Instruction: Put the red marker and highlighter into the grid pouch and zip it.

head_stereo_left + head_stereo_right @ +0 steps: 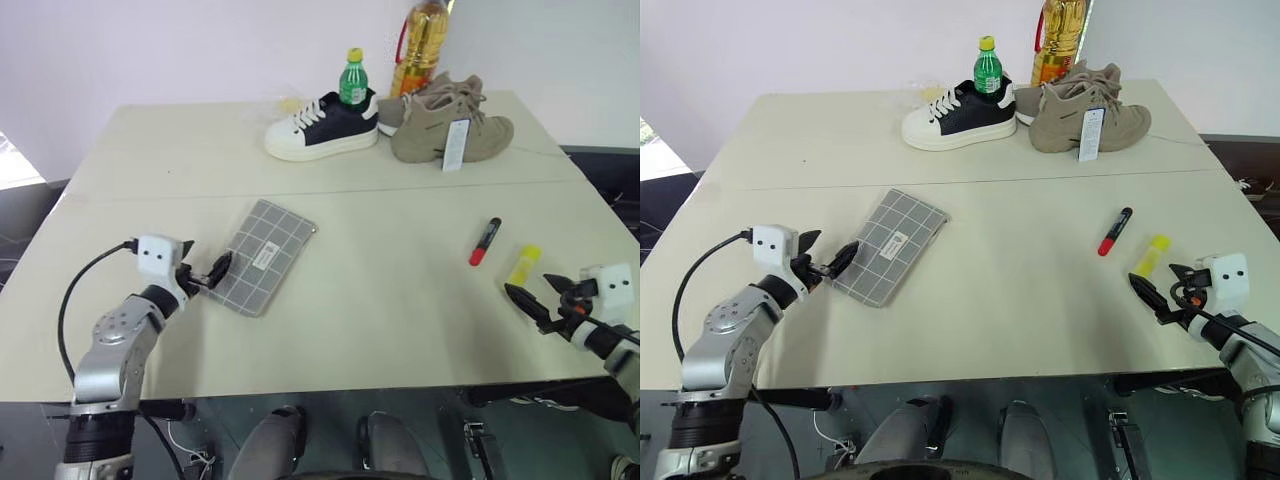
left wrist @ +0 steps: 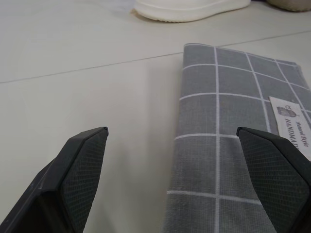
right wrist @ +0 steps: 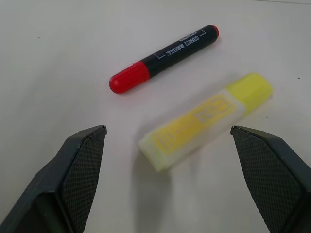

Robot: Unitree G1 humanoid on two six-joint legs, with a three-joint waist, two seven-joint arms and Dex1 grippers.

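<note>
Table (image 1: 380, 300): cream, your work surface.
Grid pouch (image 1: 262, 255): flat at 9 o'clock of centre, zip state not readable.
Left gripper (image 1: 203, 273): jaws spread wide, empty, at the pouch's near corner.
Right gripper (image 1: 540, 295): jaws wide apart, empty, just short of the highlighter.
Red marker (image 1: 485, 241): loose at 3 o'clock, beside the highlighter.
Highlighter (image 1: 524, 265): loose at 4 o'clock.
Step, as you may judge it: pickup not begun. Next, close on the highlighter across its body.

Red marker (image 1: 485, 241), highlighter (image 1: 524, 265) lie well apart from grid pouch (image 1: 260, 256).
</note>
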